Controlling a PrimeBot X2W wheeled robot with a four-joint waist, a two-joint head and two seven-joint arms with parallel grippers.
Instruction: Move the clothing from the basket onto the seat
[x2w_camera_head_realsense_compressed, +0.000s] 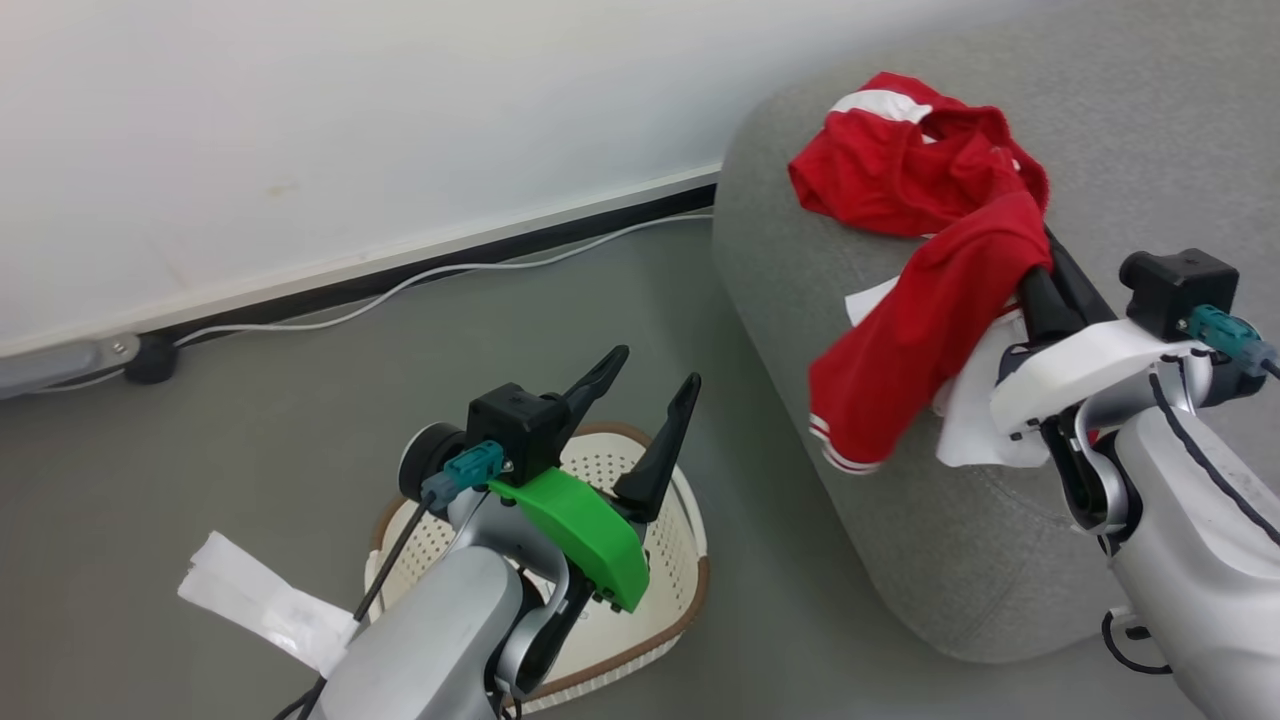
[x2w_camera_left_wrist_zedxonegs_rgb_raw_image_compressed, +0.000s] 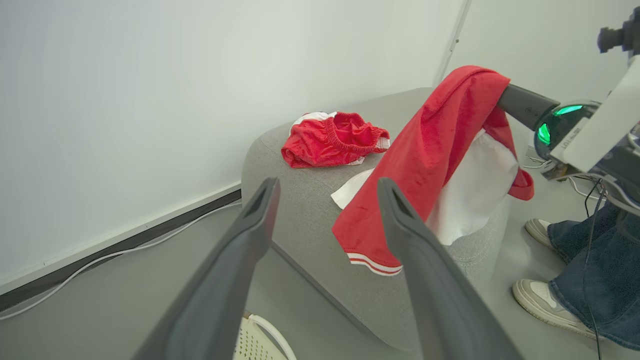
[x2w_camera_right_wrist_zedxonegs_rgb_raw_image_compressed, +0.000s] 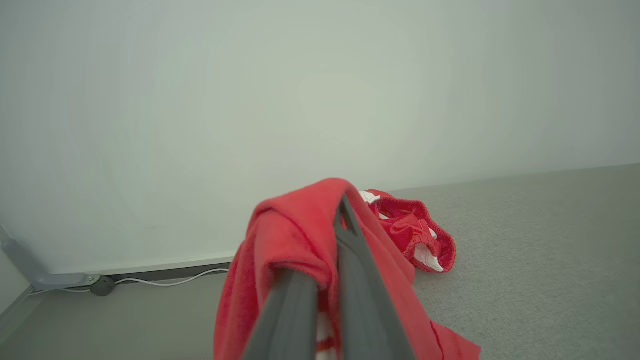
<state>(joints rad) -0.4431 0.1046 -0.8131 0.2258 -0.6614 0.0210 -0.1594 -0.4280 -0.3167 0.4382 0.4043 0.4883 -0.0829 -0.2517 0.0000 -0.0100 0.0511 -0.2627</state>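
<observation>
One garment, the red shorts (x2w_camera_head_realsense_compressed: 890, 170), lies on the grey sofa (x2w_camera_head_realsense_compressed: 790, 300). My right claw (x2w_camera_right_wrist_zedxonegs_rgb_raw_image_compressed: 345, 215) clenches the red shirt (x2w_camera_head_realsense_compressed: 920, 330) over it, and my left claw (x2w_camera_head_realsense_compressed: 657, 368) is spread and empty. Next, I'd lower the shirt and let go.

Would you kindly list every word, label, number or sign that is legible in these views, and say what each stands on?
No text here can be read with certainty.
Small dark print on the right arm's wrist housing, beside its green light: too small to read.
White label lying by the basket: only faint marks, blurred.
</observation>
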